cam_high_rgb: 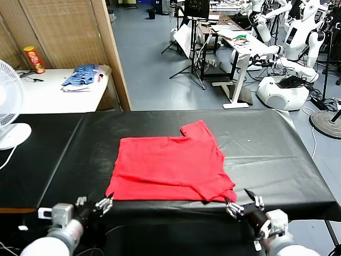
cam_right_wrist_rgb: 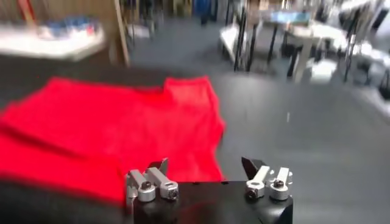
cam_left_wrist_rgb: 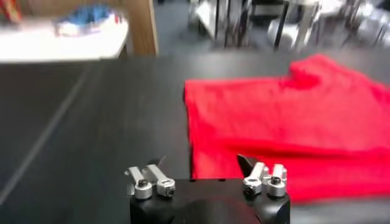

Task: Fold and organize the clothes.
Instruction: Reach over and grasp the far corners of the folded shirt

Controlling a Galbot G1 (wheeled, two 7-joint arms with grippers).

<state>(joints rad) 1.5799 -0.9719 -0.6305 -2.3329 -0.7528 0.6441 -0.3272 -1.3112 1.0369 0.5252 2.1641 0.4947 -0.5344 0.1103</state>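
The red T-shirt (cam_high_rgb: 169,168) lies flat and partly folded on the black table (cam_high_rgb: 266,154), one sleeve poking out at its far side. Its print does not show. My left gripper (cam_high_rgb: 96,202) sits at the table's front edge beside the shirt's near left corner, open and holding nothing. In the left wrist view the left gripper (cam_left_wrist_rgb: 201,163) stands just short of the T-shirt (cam_left_wrist_rgb: 286,119). My right gripper (cam_high_rgb: 244,204) is at the near right corner, also open and holding nothing. The right wrist view shows the right gripper (cam_right_wrist_rgb: 205,165) apart from the T-shirt (cam_right_wrist_rgb: 122,128).
A white fan (cam_high_rgb: 8,106) stands on the table's far left. Behind it a white side table (cam_high_rgb: 48,93) carries a blue striped pile (cam_high_rgb: 82,76) and a red can (cam_high_rgb: 33,58). A wooden post (cam_high_rgb: 112,53) rises behind the table. Other robots (cam_high_rgb: 298,32) stand far right.
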